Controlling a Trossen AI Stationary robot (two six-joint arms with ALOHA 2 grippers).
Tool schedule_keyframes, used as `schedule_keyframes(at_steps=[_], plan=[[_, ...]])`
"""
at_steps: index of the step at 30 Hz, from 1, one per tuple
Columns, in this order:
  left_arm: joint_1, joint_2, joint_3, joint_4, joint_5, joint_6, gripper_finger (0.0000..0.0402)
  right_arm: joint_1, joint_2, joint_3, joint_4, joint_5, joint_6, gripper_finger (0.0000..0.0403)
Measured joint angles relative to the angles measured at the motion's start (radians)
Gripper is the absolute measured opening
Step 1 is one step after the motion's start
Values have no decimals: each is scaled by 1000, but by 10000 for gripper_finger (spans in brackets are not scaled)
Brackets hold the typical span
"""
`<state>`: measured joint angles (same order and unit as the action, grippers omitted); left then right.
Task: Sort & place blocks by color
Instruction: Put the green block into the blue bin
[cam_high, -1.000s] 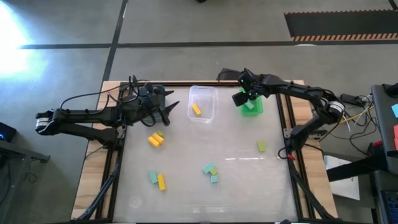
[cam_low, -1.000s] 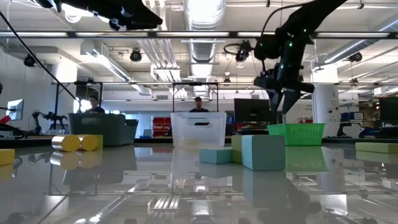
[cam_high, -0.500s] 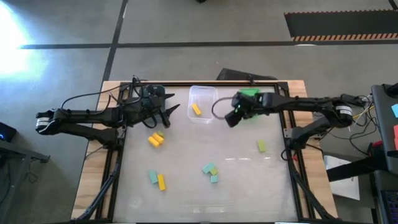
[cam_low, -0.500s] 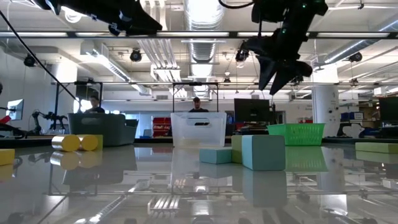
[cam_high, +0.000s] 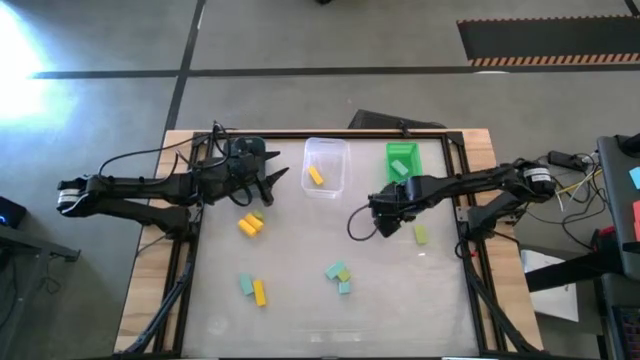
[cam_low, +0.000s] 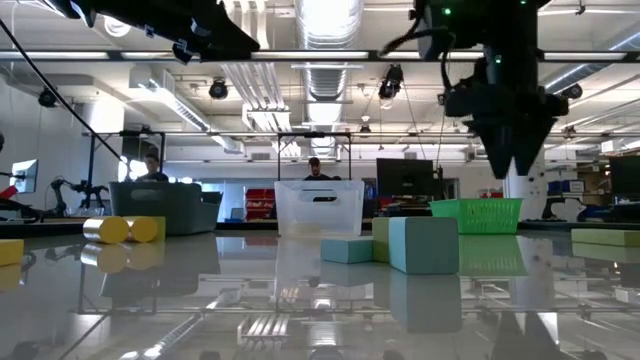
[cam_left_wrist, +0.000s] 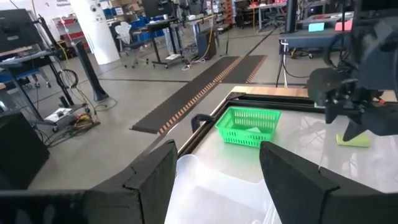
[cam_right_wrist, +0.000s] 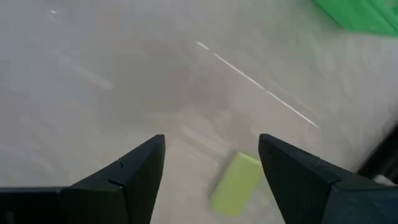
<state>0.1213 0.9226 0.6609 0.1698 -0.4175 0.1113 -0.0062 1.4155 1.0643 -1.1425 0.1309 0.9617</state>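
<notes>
We count 3 bins at the far side of the table (cam_high: 300, 300): 1 dark bin (cam_low: 165, 208) under the left arm, 1 clear bin (cam_high: 326, 166) holding 1 yellow block (cam_high: 315, 176), and 1 green bin (cam_high: 404, 160) holding 1 pale green block (cam_high: 400, 167).

Loose blocks on the table, nearest first:
- 1 teal block (cam_high: 245, 285) beside 1 yellow bar (cam_high: 260, 293).
- A cluster (cam_high: 339, 275) of 2 teal blocks and 1 pale green block.
- 2 yellow blocks (cam_high: 249, 225) with 1 pale green block (cam_high: 257, 215) touching them.
- 1 pale green block (cam_high: 420, 234) toward the right edge.

The table has a glossy, reflective top with a wooden border and dark frame rails. It stands on a grey concrete floor. Beyond it lies an open workshop with ceiling ducts, desks, monitors and 2 seated persons.

The right gripper (cam_high: 380, 212) is above the table, fingers spread and holding nothing. The pale green block near the right edge (cam_right_wrist: 235, 183) lies near it, not touching. The left gripper (cam_high: 268, 183) hangs near the clear bin, fingers apart, nothing between them.
</notes>
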Motion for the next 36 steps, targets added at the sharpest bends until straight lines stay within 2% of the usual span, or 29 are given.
schedule_keyframes(at_steps=[6,15,21,24,31,36], plan=[[0,-3,0,0,-2,3,214,38,-13,-98,-4,-18,117,258],[1,-2,-11,0,-1,2,214,99,-55,-251,6,-167,258,260],[1,-5,-6,8,-1,4,214,127,-59,-306,57,-160,303,260],[1,-7,-7,9,-1,2,214,127,-60,-339,146,-157,297,256],[1,-7,-9,10,0,0,214,127,-64,-424,292,-156,302,222],[1,-7,-9,10,0,0,214,129,-64,-428,323,-135,285,156]])
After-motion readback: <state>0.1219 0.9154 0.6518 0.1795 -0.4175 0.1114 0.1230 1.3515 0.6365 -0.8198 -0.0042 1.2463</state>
